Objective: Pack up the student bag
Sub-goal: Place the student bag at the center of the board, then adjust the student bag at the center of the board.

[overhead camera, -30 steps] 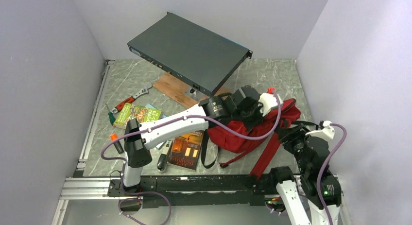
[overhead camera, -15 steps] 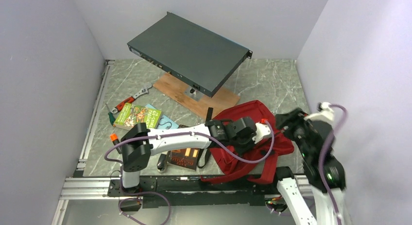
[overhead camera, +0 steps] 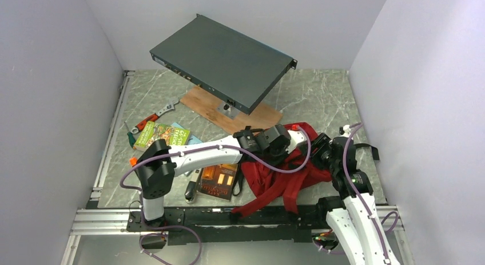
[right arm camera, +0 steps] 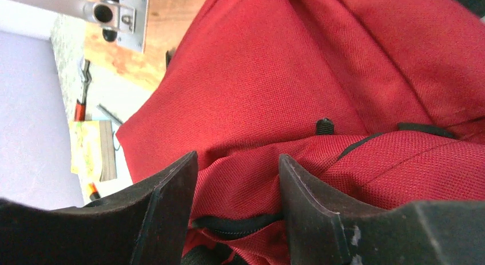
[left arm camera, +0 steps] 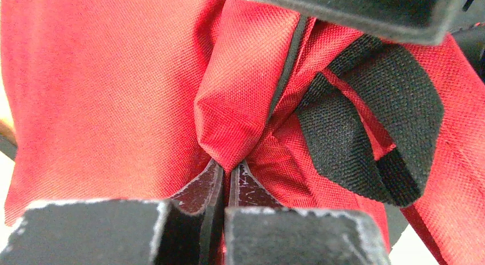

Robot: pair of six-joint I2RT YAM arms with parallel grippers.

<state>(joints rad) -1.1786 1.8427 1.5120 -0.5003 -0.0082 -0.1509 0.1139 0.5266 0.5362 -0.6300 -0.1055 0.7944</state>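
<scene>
The red student bag point(overhead camera: 274, 176) lies crumpled at the front right of the table, its straps trailing toward the front rail. My left gripper point(overhead camera: 297, 140) is over the bag's top and, in the left wrist view, is shut point(left arm camera: 230, 169) on a pinched fold of the red fabric point(left arm camera: 246, 93) next to black webbing point(left arm camera: 354, 139). My right gripper point(overhead camera: 321, 149) is at the bag's right side. In the right wrist view it is open point(right arm camera: 237, 162), its fingers either side of a fabric ridge point(right arm camera: 274, 76) with a black zipper line point(right arm camera: 240, 224).
A dark grey metal box point(overhead camera: 223, 62) stands raised on a post over a wooden board point(overhead camera: 257, 117). A green book point(overhead camera: 162, 134), a dark book point(overhead camera: 218, 176), a red-handled tool point(overhead camera: 154, 117) and an orange-capped marker point(overhead camera: 136, 167) lie left of the bag. Walls close in on both sides.
My left gripper has pulled the bag fabric back toward the middle, bunching the bag. My right arm has swung in from the right edge and now has its open fingers on the bag.
</scene>
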